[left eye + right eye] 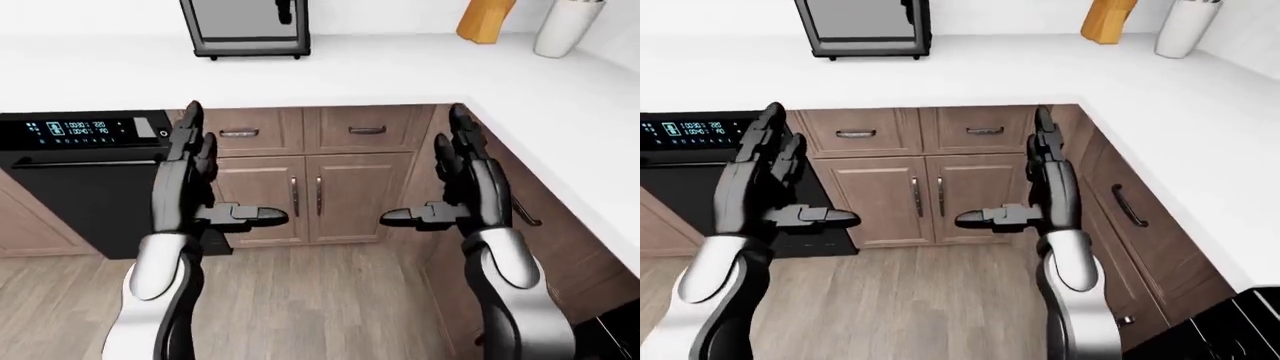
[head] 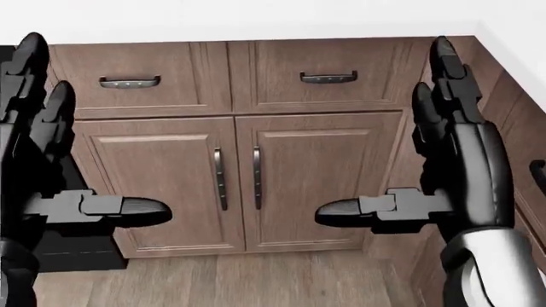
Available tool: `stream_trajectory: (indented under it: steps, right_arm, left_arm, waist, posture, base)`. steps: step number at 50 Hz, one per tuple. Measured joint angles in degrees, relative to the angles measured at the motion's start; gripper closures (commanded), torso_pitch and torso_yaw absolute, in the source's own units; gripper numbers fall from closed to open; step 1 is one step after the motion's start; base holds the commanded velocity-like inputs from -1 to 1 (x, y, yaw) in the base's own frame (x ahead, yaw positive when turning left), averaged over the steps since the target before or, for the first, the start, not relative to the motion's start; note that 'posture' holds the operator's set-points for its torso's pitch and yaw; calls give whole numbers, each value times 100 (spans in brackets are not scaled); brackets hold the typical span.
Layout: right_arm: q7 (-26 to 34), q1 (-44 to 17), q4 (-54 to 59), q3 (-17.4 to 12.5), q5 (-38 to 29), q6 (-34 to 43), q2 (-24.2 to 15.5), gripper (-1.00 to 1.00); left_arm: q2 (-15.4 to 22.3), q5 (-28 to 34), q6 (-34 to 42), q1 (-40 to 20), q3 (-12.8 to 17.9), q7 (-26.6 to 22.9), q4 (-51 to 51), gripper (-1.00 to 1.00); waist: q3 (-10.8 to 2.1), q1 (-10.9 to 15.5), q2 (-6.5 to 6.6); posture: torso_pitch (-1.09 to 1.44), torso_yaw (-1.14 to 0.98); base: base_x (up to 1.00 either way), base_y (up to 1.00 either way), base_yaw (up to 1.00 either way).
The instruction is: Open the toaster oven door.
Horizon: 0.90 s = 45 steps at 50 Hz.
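Note:
The toaster oven stands on the white counter at the top of the left-eye view, its glass door shut; only its lower part shows. It also shows in the right-eye view. My left hand is open, fingers up and thumb pointing right, held in front of the counter. My right hand is open, fingers up and thumb pointing left. Both hands are empty and far from the oven.
Wooden cabinet doors and drawers lie below the counter. A black dishwasher with a lit display is at left. A wooden knife block and a white utensil holder stand at the counter's top right. The counter turns down the right side.

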Motion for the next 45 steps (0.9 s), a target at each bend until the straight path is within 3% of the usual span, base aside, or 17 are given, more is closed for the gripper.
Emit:
stream_trajectory:
  steps: [4,9,12,15,17,20,22,26,29,32,37,40,42,43,45]
  right_arm:
    - [-52,-123,84,-61,110,181,-48,-100]
    - [-79,-75,154,17,193,300,-34,-100]
    - [-80,-88,108,37,241,282,-22,-100]
    - [-79,-37,153,16,281,75,-26,-100]
    - [-102,10,196,-35,282,18,-41,-100]
    - [-146,123,346,-10,242,-77,-5,-100]
    - [-141,162,395,53,229,-149,14,-100]
    - [-95,145,366,118,239,-227,36,-100]
    - [-53,223,445,210,269,-252,94,-100]
    - [-42,211,415,196,284,-118,77,-100]
    - [-48,136,295,172,274,-233,72,-100]
    - [-40,126,265,187,278,-228,67,-100]
    - [-42,177,342,115,270,-210,30,-100]
    - [-52,231,382,65,258,-195,27,-100]
    - [-71,245,433,17,242,-147,24,-100]
  left_arm:
    - [73,-130,238,-56,70,20,-144,-100]
    - [131,-209,517,16,172,47,-165,-100]
    - [169,-247,545,14,258,58,-281,-100]
    - [135,-307,406,137,313,64,-401,-100]
    - [118,-358,397,156,290,65,-397,-100]
    - [87,-408,359,235,219,72,-370,-100]
    - [52,-391,203,347,150,61,-298,-100]
    - [51,-361,171,367,183,30,-250,-100]
    - [83,-339,179,399,319,65,-266,-100]
    - [82,-311,188,392,314,101,-274,-100]
    - [83,-337,116,385,273,77,-303,-100]
    - [93,-329,111,361,284,80,-295,-100]
    - [25,-341,113,400,193,66,-252,-100]
    - [18,-361,149,407,142,48,-215,-100]
    - [32,-391,221,398,139,30,-217,-100]
  waist:
    - [24,-2,19]
    - [160,6,36]
    - [257,10,-19]
    - [275,-6,-85]
    - [289,-47,17]
    - [249,-63,10]
    - [251,-55,81]
    - [305,-81,460]
    - [319,7,421]
    - [235,49,358]
    - [194,135,50]
    - [151,168,-250]
    - [262,47,-212]
    - [286,19,-255]
    - [259,-35,-272]
  posture:
    - [0,0]
    - [0,0]
    - [0,0]
    - [0,0]
    - [0,0]
    - [0,0]
    - [0,0]
    - [0,0]
    - [0,0]
    - [0,0]
    - [0,0]
    - [0,0]
    - [0,0]
    - [0,0]
    - [0,0]
  base:
    - [0,0,0]
    - [11,0,0]
    - [27,0,0]
    - [28,0,0]
    - [27,0,0]
    - [28,0,0]
    - [36,0,0]
    - [44,0,0]
    - [44,0,0]
    - [44,0,0]
    - [44,0,0]
    - [45,0,0]
    - [45,0,0]
    - [44,0,0]
    - [45,0,0]
